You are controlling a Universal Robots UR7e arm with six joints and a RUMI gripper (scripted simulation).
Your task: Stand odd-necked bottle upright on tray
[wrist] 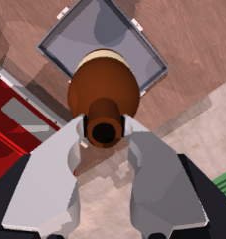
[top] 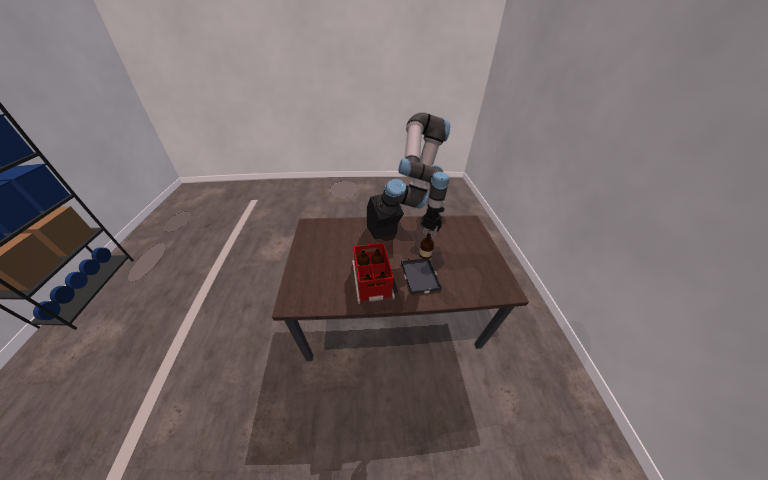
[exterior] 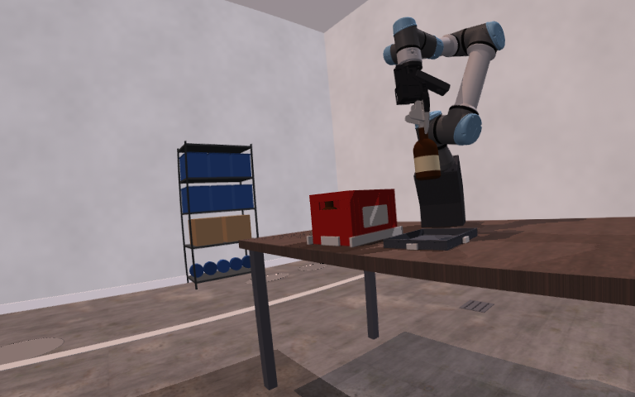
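My gripper [top: 430, 232] [exterior: 422, 126] [wrist: 104, 116] is shut on the neck of a brown bottle [top: 426, 247] [exterior: 427, 163] [wrist: 104, 92] with a cream label. The bottle hangs about upright, well above the table. The dark grey tray [top: 438, 282] [exterior: 395, 244] [wrist: 151, 55] stands on the table, lower than the bottle; the wrist view shows it partly behind the bottle. The red crate [top: 375, 291] [exterior: 330, 227] [wrist: 34, 109] stands beside the tray, with several brown bottles inside. Their neck widths are too small to compare.
The brown table [top: 321, 262] [exterior: 556, 251] carries the crate and the tray. The black arm base [top: 382, 217] [exterior: 441, 199] stands at its back edge. A shelf rack with blue and brown boxes stands away from the table, at the left.
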